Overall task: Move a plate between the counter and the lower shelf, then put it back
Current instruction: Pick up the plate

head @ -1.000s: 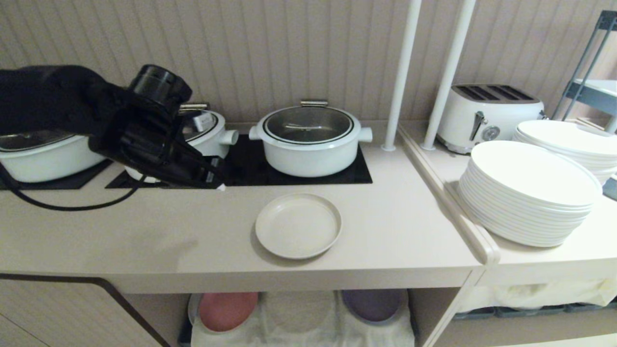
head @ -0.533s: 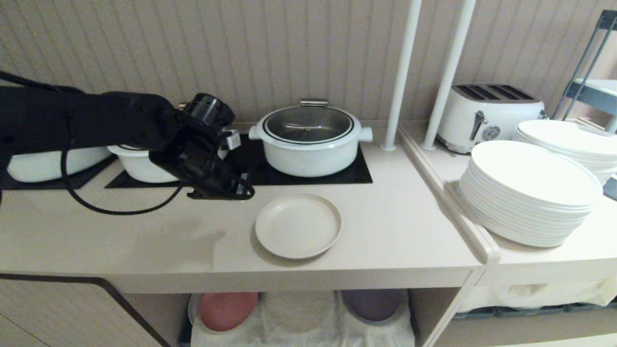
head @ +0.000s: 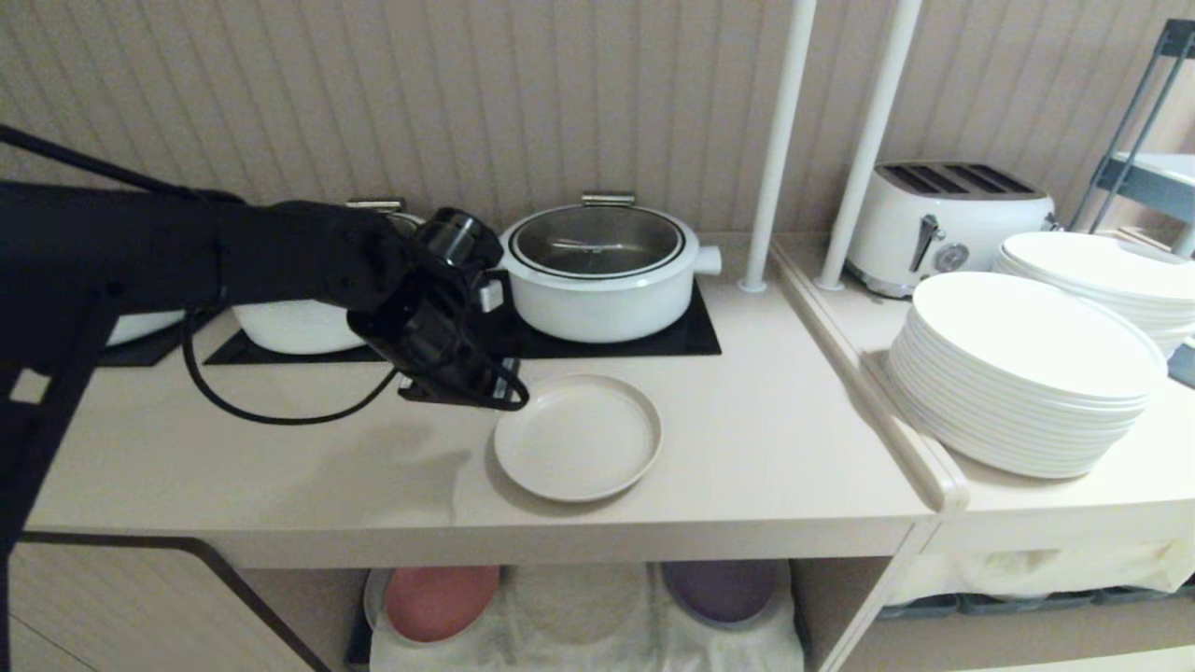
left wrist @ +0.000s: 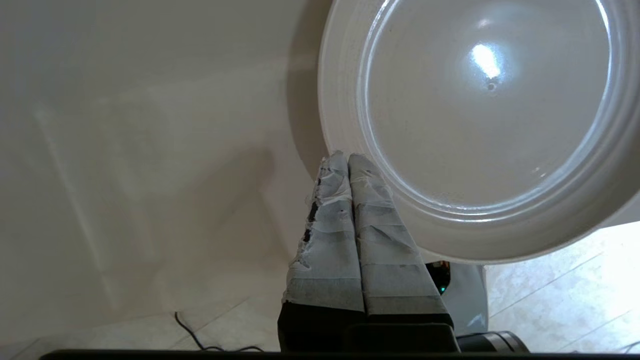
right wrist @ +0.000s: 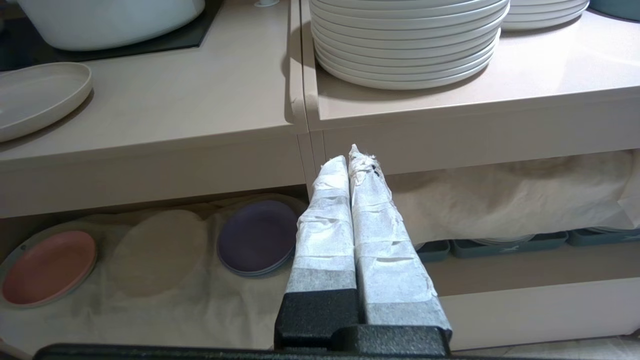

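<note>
Plainly round, low-rimmed cream plate [head: 578, 437]

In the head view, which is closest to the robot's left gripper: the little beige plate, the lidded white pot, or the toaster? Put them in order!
Counting from the left gripper, shut above the counter:
1. The plate, right beside the fingertips, to their right.
2. The lidded white pot, behind on the black hob.
3. The toaster, far right by the wall.
</note>
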### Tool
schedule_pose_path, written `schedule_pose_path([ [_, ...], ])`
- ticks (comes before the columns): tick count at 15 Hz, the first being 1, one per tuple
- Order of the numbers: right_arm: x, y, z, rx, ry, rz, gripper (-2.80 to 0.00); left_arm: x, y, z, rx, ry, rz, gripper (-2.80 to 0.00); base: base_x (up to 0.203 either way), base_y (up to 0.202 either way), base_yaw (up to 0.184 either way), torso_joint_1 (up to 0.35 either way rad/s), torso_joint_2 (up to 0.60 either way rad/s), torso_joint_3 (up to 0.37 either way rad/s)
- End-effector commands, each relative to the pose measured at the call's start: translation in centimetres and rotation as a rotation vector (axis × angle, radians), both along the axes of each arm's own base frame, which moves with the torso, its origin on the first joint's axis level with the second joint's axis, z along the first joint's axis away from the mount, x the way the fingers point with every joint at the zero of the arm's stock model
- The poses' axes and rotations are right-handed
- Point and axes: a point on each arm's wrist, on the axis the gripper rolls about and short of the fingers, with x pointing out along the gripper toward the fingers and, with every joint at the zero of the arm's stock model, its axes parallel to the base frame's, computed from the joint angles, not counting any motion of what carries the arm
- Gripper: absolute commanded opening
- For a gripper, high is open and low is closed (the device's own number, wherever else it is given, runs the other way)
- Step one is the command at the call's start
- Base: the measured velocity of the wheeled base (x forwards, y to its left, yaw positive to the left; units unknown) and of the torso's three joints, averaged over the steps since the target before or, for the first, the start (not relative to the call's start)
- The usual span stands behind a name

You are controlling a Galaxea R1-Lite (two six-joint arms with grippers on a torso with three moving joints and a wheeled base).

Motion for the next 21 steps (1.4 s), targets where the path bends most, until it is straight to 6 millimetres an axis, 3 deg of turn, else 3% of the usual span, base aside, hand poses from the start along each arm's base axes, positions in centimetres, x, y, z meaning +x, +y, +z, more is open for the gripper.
schedule_pose_path([
  [1, 0.0, 0.0, 0.0, 0.001, -0.001, 0.0, -2.8, 0.1, -0.2, -0.3, 0.004, 0.011, -0.002, -2.8, 0.0, 0.0, 0.0, 0.0, 0.0, 0.0],
  [5, 0.0, 0.0, 0.0, 0.001, -0.001, 0.0, -2.8, 0.1, -0.6, -0.5, 0.002, 0.01, -0.012, -2.8, 0.0, 0.0, 0.0, 0.0, 0.0, 0.0],
  [6, 0.0, 0.0, 0.0, 0.001, -0.001, 0.0, -2.8, 0.1, -0.9, -0.3, -0.003, 0.003, -0.015, 0.0, 0.0, 0.0, 0.0, 0.0, 0.0, 0.0],
  [15, 0.0, 0.0, 0.0, 0.001, -0.001, 0.0, -2.8, 0.5, -1.2, -0.3, -0.018, -0.004, -0.005, 0.0, 0.0, 0.0, 0.0, 0.0, 0.0, 0.0],
  [21, 0.0, 0.0, 0.0, 0.001, -0.001, 0.0, -2.8, 1.3, -1.5, -2.1, 0.007, 0.032, -0.002, 0.0, 0.0, 0.0, 0.0, 0.0, 0.0, 0.0],
])
